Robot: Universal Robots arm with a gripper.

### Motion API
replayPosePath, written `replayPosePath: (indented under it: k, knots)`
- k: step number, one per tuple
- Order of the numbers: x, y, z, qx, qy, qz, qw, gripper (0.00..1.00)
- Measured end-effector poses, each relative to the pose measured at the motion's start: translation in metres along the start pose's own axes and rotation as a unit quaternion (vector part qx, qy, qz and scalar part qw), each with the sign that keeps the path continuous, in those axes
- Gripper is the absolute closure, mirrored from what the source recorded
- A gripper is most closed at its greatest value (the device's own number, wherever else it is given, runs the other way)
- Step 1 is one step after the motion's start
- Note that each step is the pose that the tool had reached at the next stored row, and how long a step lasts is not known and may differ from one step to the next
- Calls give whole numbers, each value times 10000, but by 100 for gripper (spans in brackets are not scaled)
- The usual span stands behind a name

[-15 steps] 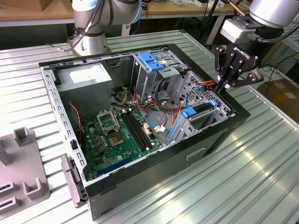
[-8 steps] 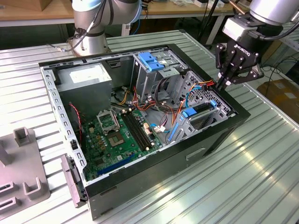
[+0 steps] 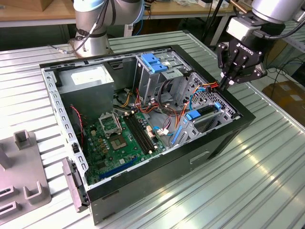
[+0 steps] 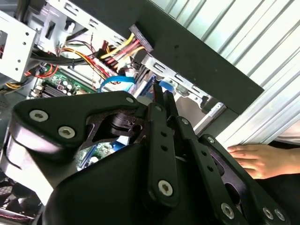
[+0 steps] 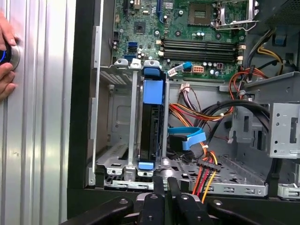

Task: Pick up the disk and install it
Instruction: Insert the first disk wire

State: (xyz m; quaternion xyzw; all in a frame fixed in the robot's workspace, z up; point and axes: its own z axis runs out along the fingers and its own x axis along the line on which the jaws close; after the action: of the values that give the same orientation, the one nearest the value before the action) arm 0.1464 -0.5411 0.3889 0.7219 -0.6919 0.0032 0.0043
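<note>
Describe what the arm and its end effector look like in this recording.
The arm is made of silver-grey metal tubes with rounded joint housings, and a black cable runs down its base. A pale grey block sits at its wrist. The end effector is matte black, with white lettering on its body and slim linked fingers pinned by silver screw heads.

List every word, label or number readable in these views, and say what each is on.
None can be quoted with confidence.
gripper: white lettering on its body, too small to read.
power supply: white label, washed out.
motherboard: tiny print, blurred.
disk: seen edge-on in its bay, no label showing.
</note>
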Motion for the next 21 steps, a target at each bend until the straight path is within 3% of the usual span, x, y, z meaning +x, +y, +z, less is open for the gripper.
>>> replayPosePath:
  k: [9,15,17,21]
  knots:
    - [-204,-24,-2,0,17,-29,10000,82]
    - [-256,-37,-3,2,19,-257,9997,82]
    - [-257,-38,-3,4,20,-435,9990,82]
    - [-258,-39,-3,11,21,-975,9952,82]
